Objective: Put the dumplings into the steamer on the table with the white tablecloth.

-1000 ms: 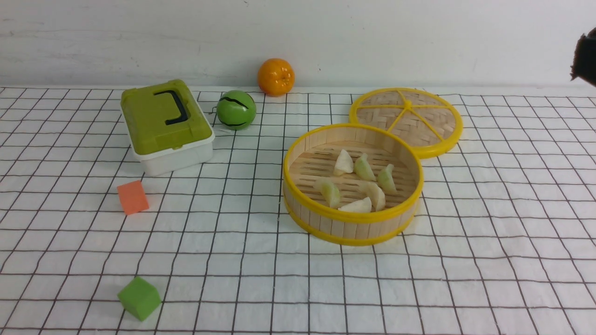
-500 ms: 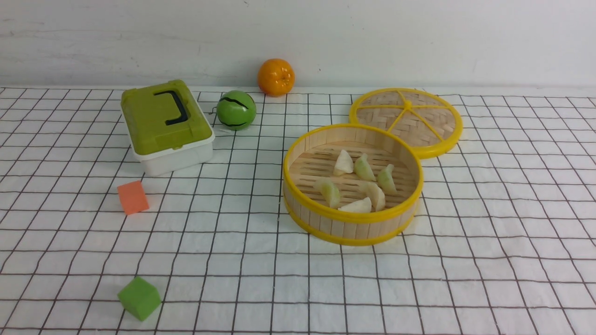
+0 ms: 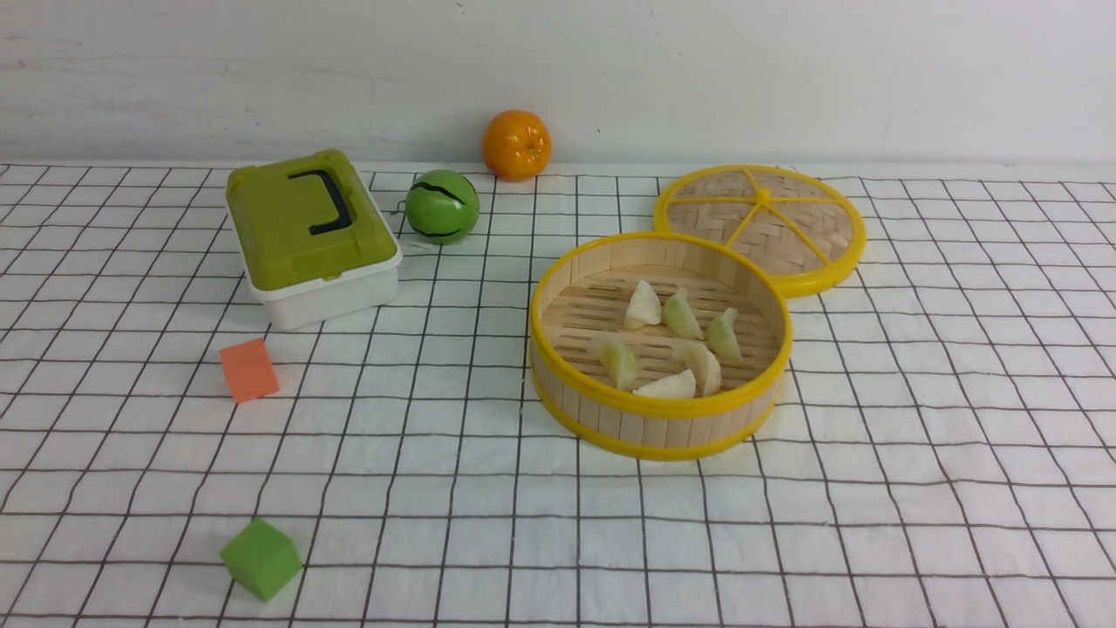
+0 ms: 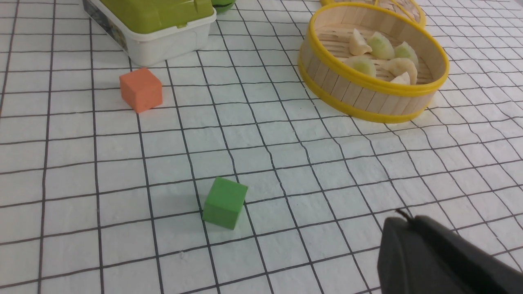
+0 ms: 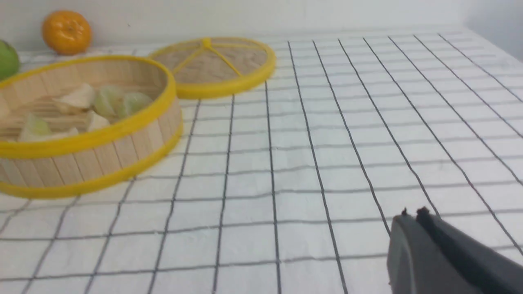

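The steamer (image 3: 610,417), a round bamboo basket with yellow rims, stands right of centre on the white tablecloth (image 3: 915,436). Several cream and pale green dumplings (image 3: 671,344) lie on its slatted floor. The steamer (image 4: 367,96) and its dumplings (image 4: 380,47) also show in the left wrist view, and the steamer (image 5: 102,155) in the right wrist view. Neither arm appears in the front view. My left gripper (image 4: 402,220) is shut and empty, above bare cloth, well away from the steamer. My right gripper (image 5: 412,214) is shut and empty too, over cloth to the steamer's right.
The woven lid (image 3: 763,222) lies flat on the cloth by the steamer's far right side. A green-lidded box (image 3: 309,231), a green ball (image 3: 442,206) and an orange (image 3: 517,144) sit at the back. An orange cube (image 3: 248,370) and a green cube (image 3: 261,558) lie on the left.
A dark part of the right arm at the front view's right edge a second ago has gone out of view. Nothing on the table has moved.
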You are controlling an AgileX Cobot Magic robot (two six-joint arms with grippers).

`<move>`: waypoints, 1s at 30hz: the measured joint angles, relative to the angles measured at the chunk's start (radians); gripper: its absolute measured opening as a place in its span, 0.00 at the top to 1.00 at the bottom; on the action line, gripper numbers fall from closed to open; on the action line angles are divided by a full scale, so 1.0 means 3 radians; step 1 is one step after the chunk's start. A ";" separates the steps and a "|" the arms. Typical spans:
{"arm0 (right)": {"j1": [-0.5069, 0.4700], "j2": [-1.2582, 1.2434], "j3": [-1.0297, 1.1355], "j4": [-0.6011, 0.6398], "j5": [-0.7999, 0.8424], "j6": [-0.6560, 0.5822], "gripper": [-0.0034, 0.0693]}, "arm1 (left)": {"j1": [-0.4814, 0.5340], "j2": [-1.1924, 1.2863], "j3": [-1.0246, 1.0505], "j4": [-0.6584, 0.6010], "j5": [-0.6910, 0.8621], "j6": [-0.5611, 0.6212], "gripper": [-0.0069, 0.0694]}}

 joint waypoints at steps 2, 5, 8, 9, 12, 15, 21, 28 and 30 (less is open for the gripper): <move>-0.0058 -0.0077 0.0078 -0.0022 0.0183 0.0005 0.98 | 0.0000 0.0000 0.0000 0.0000 0.0000 0.0000 0.93; -0.0103 -0.0084 0.0104 -0.0031 0.0267 0.0005 0.98 | 0.0000 0.0000 0.0000 0.0000 0.0000 0.0000 0.93; -0.0114 -0.0084 0.0104 -0.0031 0.0290 0.0005 0.98 | 0.0000 0.0000 0.0000 0.0000 0.0000 0.0000 0.93; -0.0114 -0.0084 0.0104 -0.0034 0.0293 0.0005 0.98 | 0.0000 0.0000 0.0000 0.0000 0.0000 0.0000 0.93; -0.0114 -0.0084 0.0104 -0.0034 0.0293 0.0005 0.98 | 0.0000 0.0000 0.0000 0.0000 0.0000 0.0000 0.93; -0.0114 -0.0084 0.0104 -0.0034 0.0293 0.0005 0.98 | 0.0000 0.0000 0.0000 0.0000 0.0000 0.0000 0.93; -0.0114 -0.0084 0.0104 -0.0034 0.0293 0.0005 0.98 | 0.0000 0.0000 0.0000 0.0000 0.0000 0.0000 0.93; -0.0114 -0.0084 0.0104 -0.0034 0.0293 0.0005 0.98 | 0.0000 0.0000 0.0000 0.0000 0.0000 0.0000 0.92; -0.0114 -0.0084 0.0104 -0.0034 0.0293 0.0005 0.97 | 0.0000 0.0000 0.0000 0.0000 0.0000 0.0000 0.92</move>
